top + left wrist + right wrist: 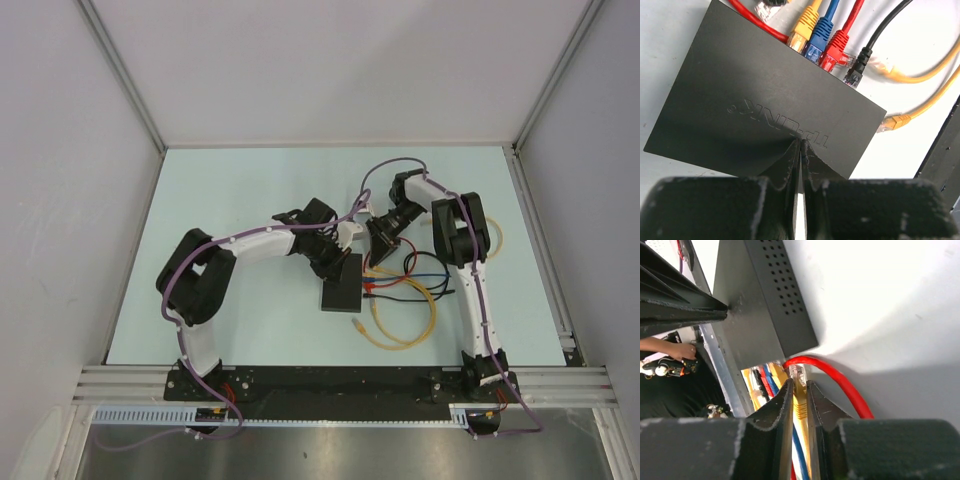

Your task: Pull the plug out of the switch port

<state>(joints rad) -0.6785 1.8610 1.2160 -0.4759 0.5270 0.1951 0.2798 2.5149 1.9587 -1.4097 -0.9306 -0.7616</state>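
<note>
The switch (pixel 340 290) is a flat black box lying mid-table. In the left wrist view the switch (pixel 755 95) has yellow, blue, red and black plugs (pixel 826 47) seated along its far edge. My left gripper (pixel 799 143) is shut, with its tips resting on the switch's top. My right gripper (pixel 799 386) is shut on a yellow plug (pixel 799 390) with a clear tip. That tip sits just off the switch's (pixel 765 305) socket edge, beside a red cable (pixel 840 382). In the top view the left gripper (pixel 338 262) and the right gripper (pixel 378 250) are close together above the switch.
Yellow, red, blue and black cables loop on the table right of the switch (pixel 405 315). A loose yellow plug (pixel 895 121) lies by the switch's right corner. The right arm's black link (pixel 940 145) stands close on the right. Walls enclose the table.
</note>
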